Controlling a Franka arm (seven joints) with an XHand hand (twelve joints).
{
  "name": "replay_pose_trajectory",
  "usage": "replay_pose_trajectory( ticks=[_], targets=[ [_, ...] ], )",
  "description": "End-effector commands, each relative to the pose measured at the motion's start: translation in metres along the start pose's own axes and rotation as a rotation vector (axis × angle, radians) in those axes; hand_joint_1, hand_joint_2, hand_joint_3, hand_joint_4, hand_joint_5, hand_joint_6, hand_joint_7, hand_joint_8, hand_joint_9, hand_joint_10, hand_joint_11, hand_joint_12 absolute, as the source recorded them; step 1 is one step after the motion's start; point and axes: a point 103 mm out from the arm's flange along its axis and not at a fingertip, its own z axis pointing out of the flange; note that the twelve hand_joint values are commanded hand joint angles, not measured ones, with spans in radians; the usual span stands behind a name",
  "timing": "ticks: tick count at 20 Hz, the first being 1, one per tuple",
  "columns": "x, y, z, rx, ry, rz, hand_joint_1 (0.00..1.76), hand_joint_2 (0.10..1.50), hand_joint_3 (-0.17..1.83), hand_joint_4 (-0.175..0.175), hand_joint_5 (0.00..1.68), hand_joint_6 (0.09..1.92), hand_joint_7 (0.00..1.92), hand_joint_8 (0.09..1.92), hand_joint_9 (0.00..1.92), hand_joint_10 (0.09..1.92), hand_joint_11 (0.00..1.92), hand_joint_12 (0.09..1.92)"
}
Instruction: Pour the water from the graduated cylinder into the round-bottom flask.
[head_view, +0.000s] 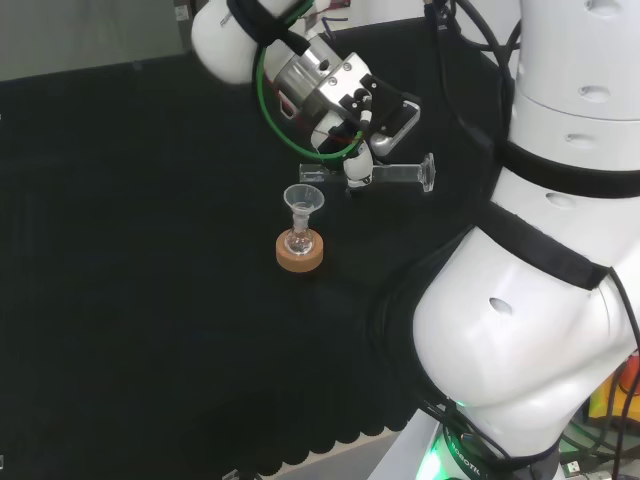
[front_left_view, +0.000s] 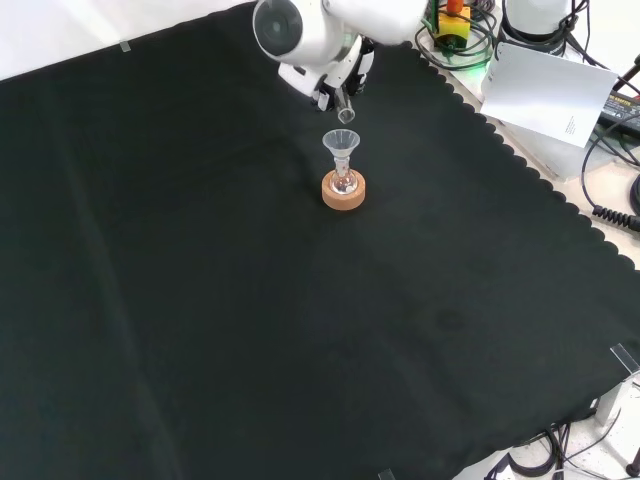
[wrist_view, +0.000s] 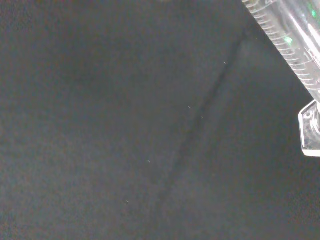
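A clear graduated cylinder (head_view: 398, 175) lies about level in the air, its foot to the right in the head view and its mouth (front_left_view: 346, 112) just above the funnel. The hand (head_view: 362, 150) is curled round its middle. Below it a small round-bottom flask (head_view: 299, 241) sits on a cork ring (head_view: 300, 254), with a clear funnel (head_view: 302, 200) in its neck. From the front, the funnel (front_left_view: 342, 146) and cork ring (front_left_view: 344, 192) stand just below the hand (front_left_view: 343, 80). The wrist view shows the cylinder's ribbed scale (wrist_view: 285, 45) and its foot (wrist_view: 311, 130) over the black cloth.
Black cloth (front_left_view: 250, 330) covers the bench, with a scalloped edge at the right of the front view. Beyond that edge lie a white sheet (front_left_view: 545, 85), cables and gear. The arm's large white links (head_view: 540, 290) stand at the right of the head view.
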Motion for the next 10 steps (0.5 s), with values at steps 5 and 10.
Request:
replay_pose_trajectory(
  ticks=[5,10],
  targets=[
    [-0.0141,-0.0017,0.0050,-0.160,0.197,-0.078,1.26,1.11,0.00,-0.175,0.98,1.00,1.01,0.98,1.39,0.09,1.19,0.80],
    [-0.0179,0.0001,0.0001,-0.230,0.218,-0.096,1.26,1.11,0.00,-0.175,0.98,1.00,1.01,0.98,1.39,0.09,1.19,0.80]
  ],
)
